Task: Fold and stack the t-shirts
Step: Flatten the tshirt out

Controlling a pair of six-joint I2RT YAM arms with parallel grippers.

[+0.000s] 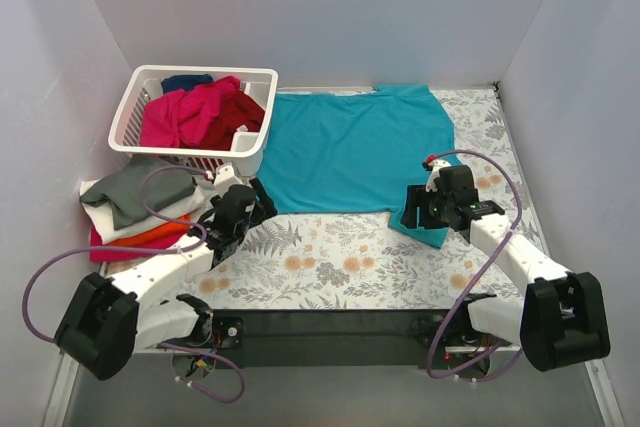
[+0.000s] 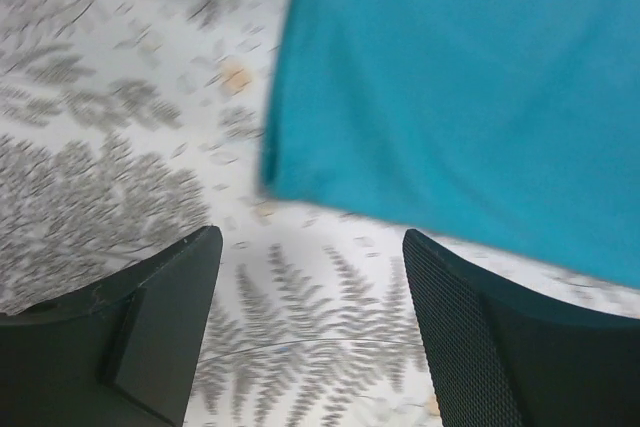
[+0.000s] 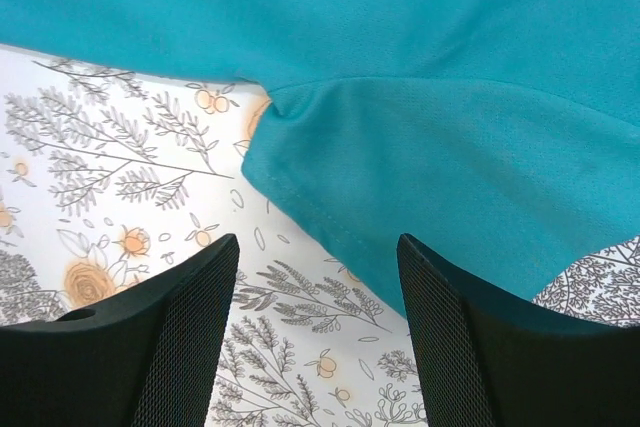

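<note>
The teal t-shirt [image 1: 350, 152] is soft, matt cloth. The right wrist view shows its fine knit grain and a stitched hem. The desk [image 1: 330, 262] has a smooth, matt cover printed with ferns and flowers. At its far left corner the basket [image 1: 128, 119] is white plastic lattice, faintly glossy, and holds crumpled shirts [image 1: 195, 112] of matt magenta and dark red cloth. The folded pile [image 1: 130, 202] at the left edge is also soft cloth. The right end effector [image 3: 315, 327] and left end effector [image 2: 310, 317] have matt black plastic fingers [image 3: 470, 347] with finely dimpled faces.
</note>
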